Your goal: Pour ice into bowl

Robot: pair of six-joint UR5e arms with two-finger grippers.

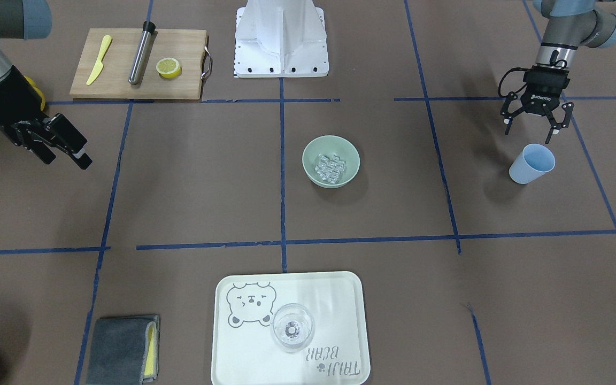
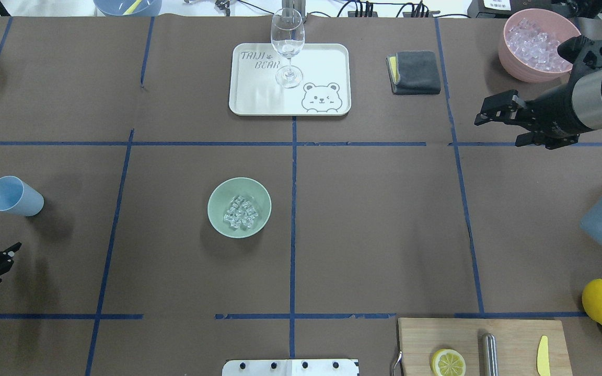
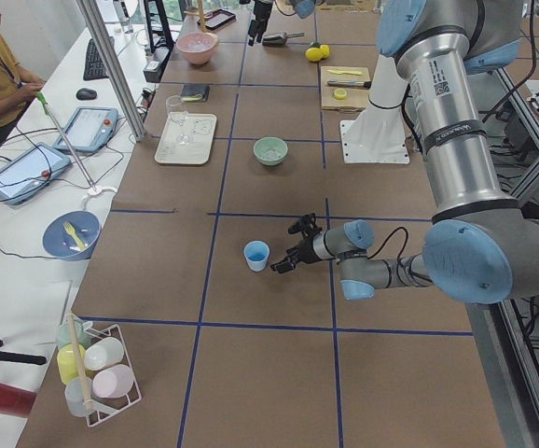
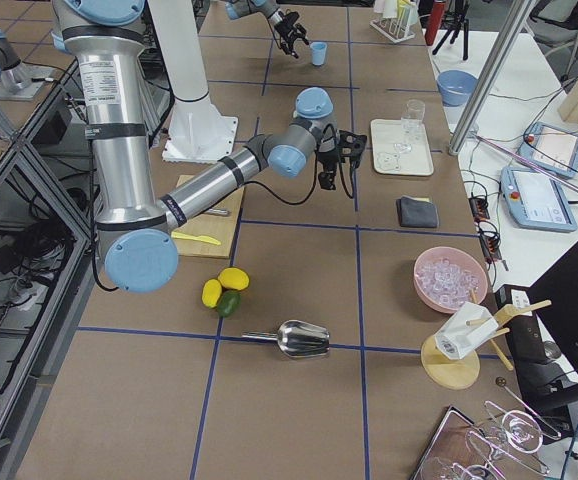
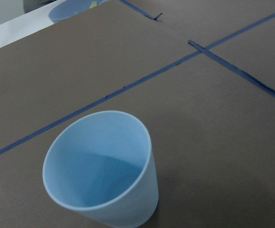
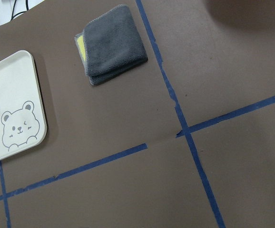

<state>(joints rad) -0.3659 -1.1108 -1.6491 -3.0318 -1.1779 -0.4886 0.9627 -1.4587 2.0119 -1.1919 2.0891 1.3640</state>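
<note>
The pale mint-green bowl stands near the table's middle, also in the overhead view. Clear ice cubes lie in a heap inside it. An empty light-blue cup stands upright at the robot's left. My left gripper is open and empty, just on the robot's side of the cup and apart from it. My right gripper is open and empty, hovering far off on the robot's right.
A tray with a wine glass stands at the far middle, with a grey cloth and a pink bowl of ice to its right. A cutting board holds a lemon half, a muddler and a knife. Lemons lie near it.
</note>
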